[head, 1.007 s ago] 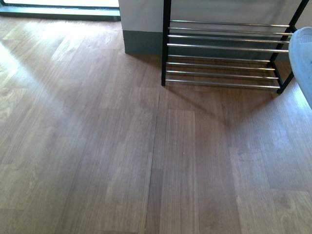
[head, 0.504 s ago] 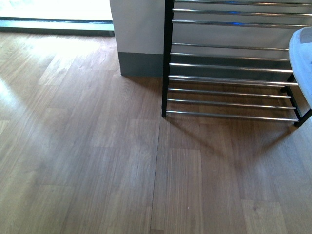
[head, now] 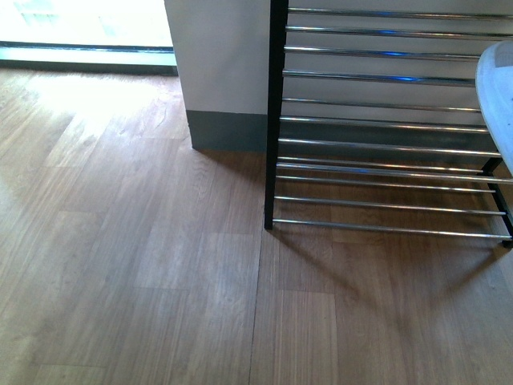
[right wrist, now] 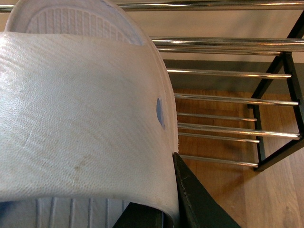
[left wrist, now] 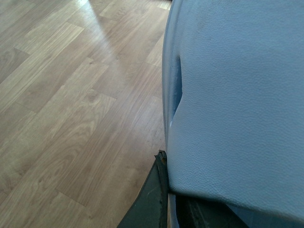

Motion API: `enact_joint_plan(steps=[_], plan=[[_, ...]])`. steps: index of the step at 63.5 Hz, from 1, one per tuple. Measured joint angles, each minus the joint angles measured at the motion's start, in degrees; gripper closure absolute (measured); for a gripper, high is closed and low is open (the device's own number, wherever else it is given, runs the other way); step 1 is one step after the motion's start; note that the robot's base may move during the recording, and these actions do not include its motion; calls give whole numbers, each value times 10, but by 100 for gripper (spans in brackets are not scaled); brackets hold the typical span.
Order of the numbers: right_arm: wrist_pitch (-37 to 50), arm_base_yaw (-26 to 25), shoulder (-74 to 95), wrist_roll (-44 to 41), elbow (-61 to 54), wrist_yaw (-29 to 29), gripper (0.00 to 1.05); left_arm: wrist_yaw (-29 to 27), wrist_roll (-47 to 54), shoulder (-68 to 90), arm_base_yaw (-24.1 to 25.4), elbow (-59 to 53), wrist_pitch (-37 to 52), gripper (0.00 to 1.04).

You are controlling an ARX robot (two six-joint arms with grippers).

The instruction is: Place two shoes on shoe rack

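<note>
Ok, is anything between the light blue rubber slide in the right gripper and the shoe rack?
Nothing visible does. The light blue rubber slide in the right gripper's fingers faces bare chrome bars of the black-framed shoe rack.

No text, label, brand or number can be read in any view. The light blue slide [right wrist: 80, 104], left side of the right wrist frame, carries only a small blue oval mark with no lettering. The other slide [left wrist: 237, 95], right side of the left wrist frame, shows only grain.
</note>
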Motion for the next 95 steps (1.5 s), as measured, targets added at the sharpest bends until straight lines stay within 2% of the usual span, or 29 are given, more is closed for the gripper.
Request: enact_joint_plan(steps=[95], plan=[[0, 0, 0, 0, -2, 2, 103, 0, 0, 0, 0, -2, 0, 103]])
